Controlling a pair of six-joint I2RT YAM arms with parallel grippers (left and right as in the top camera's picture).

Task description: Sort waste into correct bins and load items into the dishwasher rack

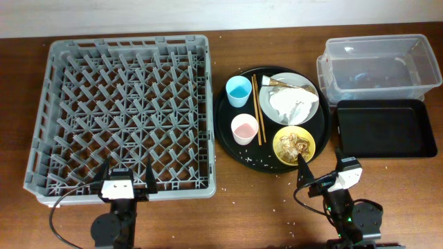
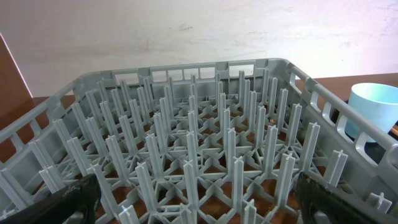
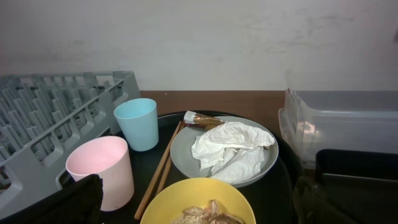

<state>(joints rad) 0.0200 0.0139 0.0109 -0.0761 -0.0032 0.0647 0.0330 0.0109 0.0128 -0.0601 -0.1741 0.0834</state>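
The grey dishwasher rack (image 1: 121, 111) fills the left side and holds nothing; it also shows in the left wrist view (image 2: 199, 137). On a round black tray (image 1: 228, 135) sit a blue cup (image 1: 239, 90), a pink cup (image 1: 244, 128), chopsticks (image 1: 257, 109), a white plate (image 1: 308, 111) with crumpled napkins (image 1: 289, 104) and a brownish wrapper (image 1: 270, 82), and a yellow bowl (image 1: 294, 144) of food scraps (image 1: 296, 144). The clear tub (image 1: 381, 66) and flat black tray (image 1: 384, 128) stand at the right. My left gripper (image 1: 124, 178) is open at the rack's near edge. My right gripper (image 1: 322, 168) is open just short of the bowl (image 3: 199, 202).
Crumbs (image 1: 259, 162) lie scattered on the round tray's near part and on the brown table in front of it. The tub is empty. The rack's wall stands close to the round tray's left side.
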